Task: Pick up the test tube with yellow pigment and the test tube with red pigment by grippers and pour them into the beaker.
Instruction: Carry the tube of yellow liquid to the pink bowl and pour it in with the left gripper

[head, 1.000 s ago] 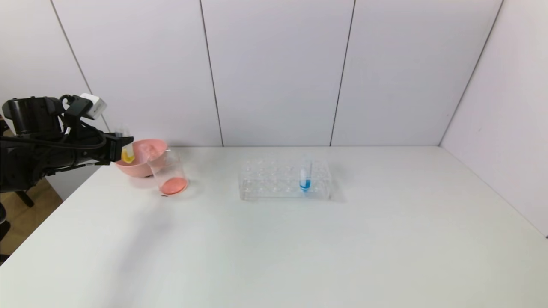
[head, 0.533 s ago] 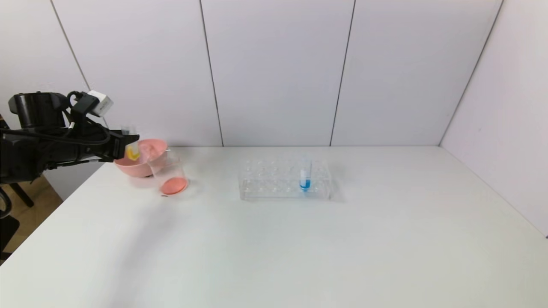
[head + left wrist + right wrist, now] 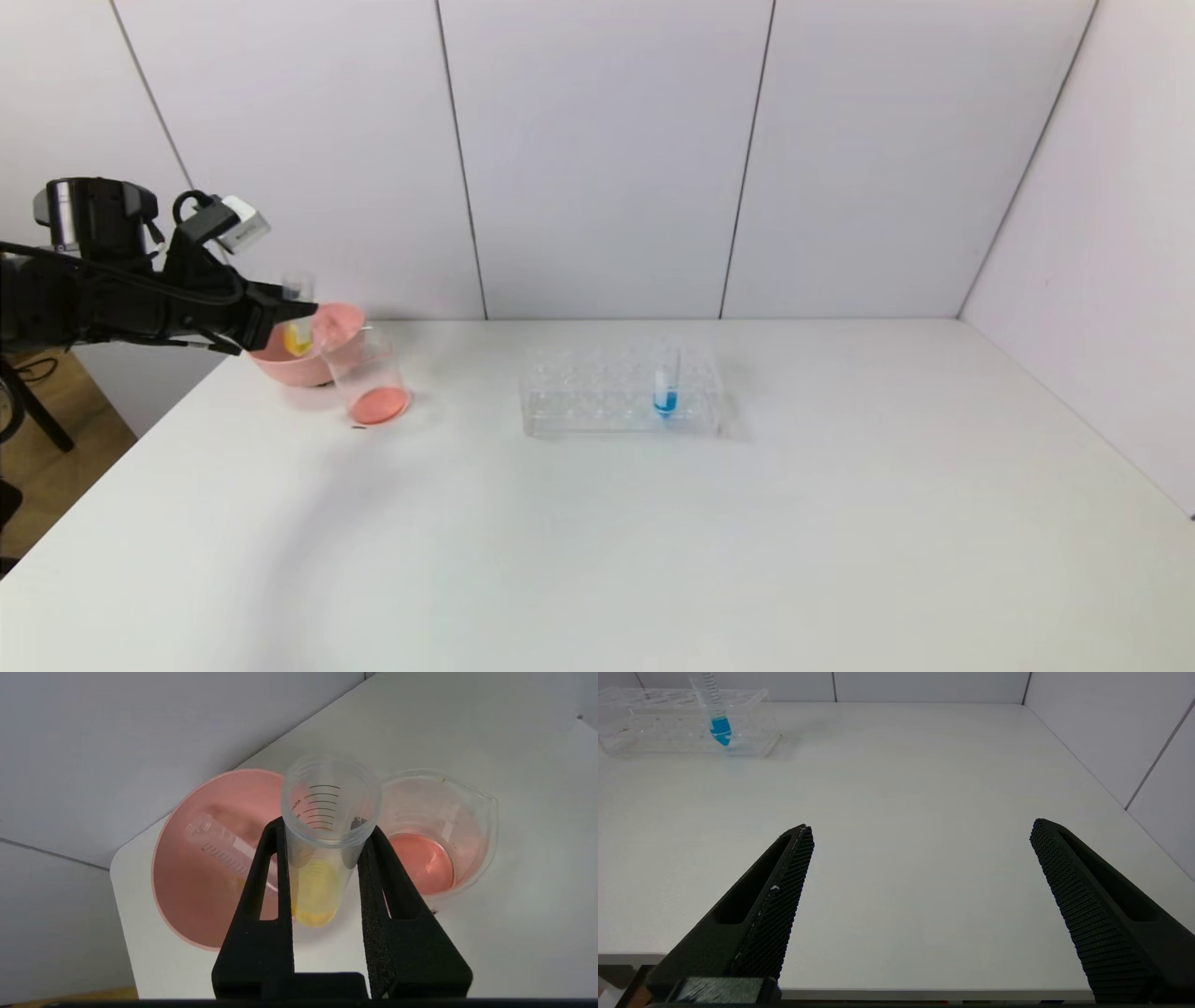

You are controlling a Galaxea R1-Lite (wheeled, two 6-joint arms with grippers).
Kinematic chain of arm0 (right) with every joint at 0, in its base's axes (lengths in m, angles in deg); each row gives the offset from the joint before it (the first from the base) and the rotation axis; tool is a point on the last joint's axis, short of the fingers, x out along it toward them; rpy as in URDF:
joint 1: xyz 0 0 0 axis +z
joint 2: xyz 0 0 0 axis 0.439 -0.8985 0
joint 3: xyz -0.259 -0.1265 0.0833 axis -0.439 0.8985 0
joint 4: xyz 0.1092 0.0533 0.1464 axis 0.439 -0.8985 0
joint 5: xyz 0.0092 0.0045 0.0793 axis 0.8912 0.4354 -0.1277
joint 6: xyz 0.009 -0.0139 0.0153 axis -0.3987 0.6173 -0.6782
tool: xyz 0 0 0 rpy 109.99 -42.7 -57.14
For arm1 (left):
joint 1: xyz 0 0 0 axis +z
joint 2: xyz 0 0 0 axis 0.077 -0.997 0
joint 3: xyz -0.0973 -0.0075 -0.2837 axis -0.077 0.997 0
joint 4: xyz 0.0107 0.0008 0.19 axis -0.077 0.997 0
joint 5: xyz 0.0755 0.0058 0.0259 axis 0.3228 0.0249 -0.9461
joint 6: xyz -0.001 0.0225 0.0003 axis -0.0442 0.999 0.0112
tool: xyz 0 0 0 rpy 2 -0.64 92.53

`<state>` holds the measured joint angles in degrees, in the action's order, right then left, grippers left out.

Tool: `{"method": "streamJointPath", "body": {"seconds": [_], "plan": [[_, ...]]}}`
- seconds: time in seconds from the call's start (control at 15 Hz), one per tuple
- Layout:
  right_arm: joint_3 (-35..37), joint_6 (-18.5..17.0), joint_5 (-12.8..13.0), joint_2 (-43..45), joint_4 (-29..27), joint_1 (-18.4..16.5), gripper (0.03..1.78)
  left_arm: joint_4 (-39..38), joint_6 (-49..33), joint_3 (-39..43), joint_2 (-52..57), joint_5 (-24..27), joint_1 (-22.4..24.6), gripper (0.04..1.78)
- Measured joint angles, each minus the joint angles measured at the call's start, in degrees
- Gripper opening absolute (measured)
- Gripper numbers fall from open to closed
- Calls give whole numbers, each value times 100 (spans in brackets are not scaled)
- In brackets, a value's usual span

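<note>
My left gripper is shut on the test tube with yellow pigment, which stands nearly upright with its mouth up. In the left wrist view the black fingers clamp the tube just under its rim. It hangs above the table between the pink bowl and the beaker, left of the beaker's rim. The beaker holds a thin layer of red-orange liquid. A test tube with red pigment is out of view. My right gripper is open over the table's front edge, with nothing between its fingers.
The pink bowl stands behind and left of the beaker, and a clear graduated tube lies inside it. A clear tube rack at mid-table holds a tube with blue liquid. Walls close off the back and right.
My left gripper has moved right with the yellow tube, closer to the beaker. The tube now tips more to the right.
</note>
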<state>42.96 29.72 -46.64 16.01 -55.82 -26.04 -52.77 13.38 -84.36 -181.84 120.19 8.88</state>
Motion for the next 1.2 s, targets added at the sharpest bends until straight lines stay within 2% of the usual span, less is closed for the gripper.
{"method": "streamJointPath", "body": {"seconds": [0.2,0.73,1.2], "plan": [[0,2,2,0,0,0,170,857,783,-427,-37,384,139,43],[0,2,-1,0,0,0,170,2516,2450,-1384,-146,345,358,43],[0,2,2,0,0,0,170,2717,2875,-1662,-288,296,379,43]]}}
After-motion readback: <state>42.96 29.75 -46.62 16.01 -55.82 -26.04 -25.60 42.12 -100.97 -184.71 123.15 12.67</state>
